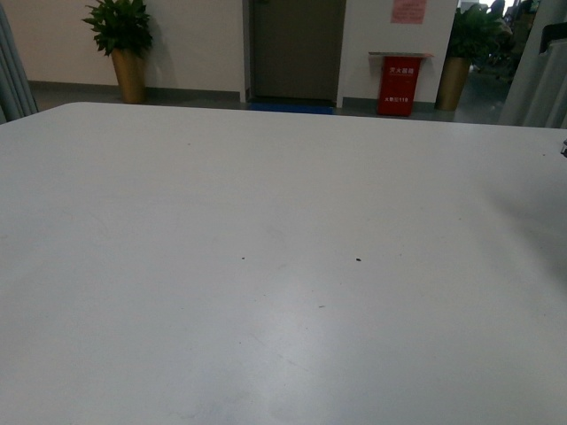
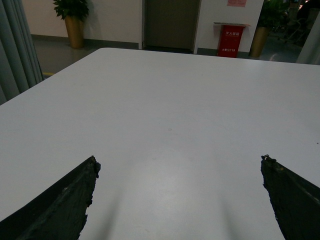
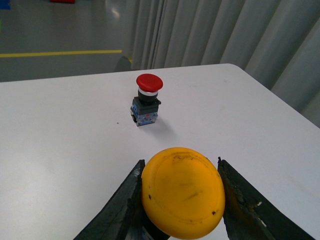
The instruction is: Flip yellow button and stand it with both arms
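In the right wrist view the yellow button [image 3: 182, 192] fills the space between my right gripper's [image 3: 180, 200] black fingers, which are shut on it. Its round orange-yellow cap faces the camera and hides the body behind it. The cap is lifted above the white table [image 3: 60, 130]. My left gripper [image 2: 179, 192] stands open over bare white tabletop, its two dark fingertips [image 2: 75, 195] wide apart with nothing between them. The front view shows not the yellow button, only the table [image 1: 266, 266], the room beyond and a dark bit of my right arm at the right edge.
A red push-button [image 3: 148, 100] stands upright on its blue-grey block on the table beyond the yellow cap. Grey curtains [image 3: 225, 30] hang behind the table's rounded corner. Beyond the far edge are a door [image 1: 297, 49], potted plants [image 1: 124, 44] and a red box [image 1: 399, 84].
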